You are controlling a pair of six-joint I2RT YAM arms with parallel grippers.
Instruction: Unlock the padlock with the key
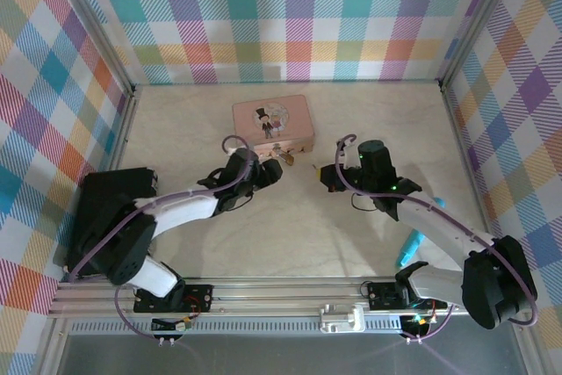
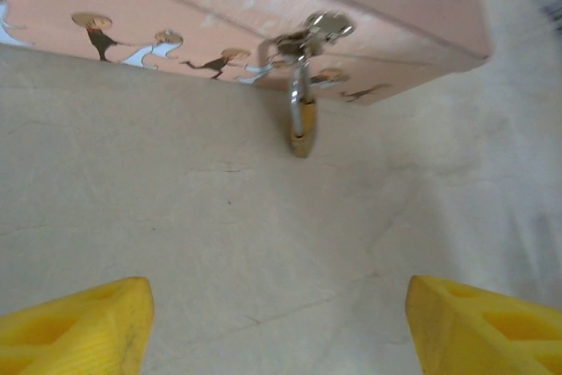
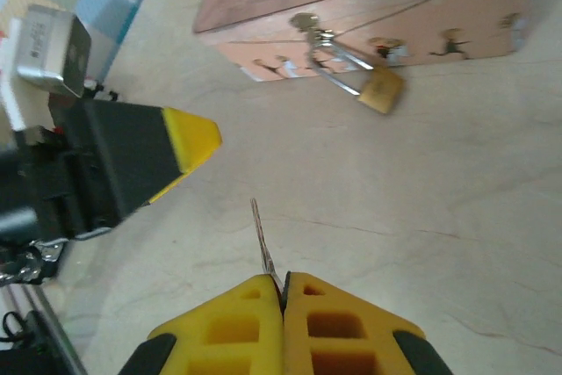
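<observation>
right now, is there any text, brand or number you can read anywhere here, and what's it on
No text here reads clearly.
pink tin, lid: a cartoon couple; any lettering is too small to read.
pink tin, side: a row of little figures, no letters.
silver label on the left arm's wrist: it carries print, too blurred to read.
padlock: no legible stamp.
</observation>
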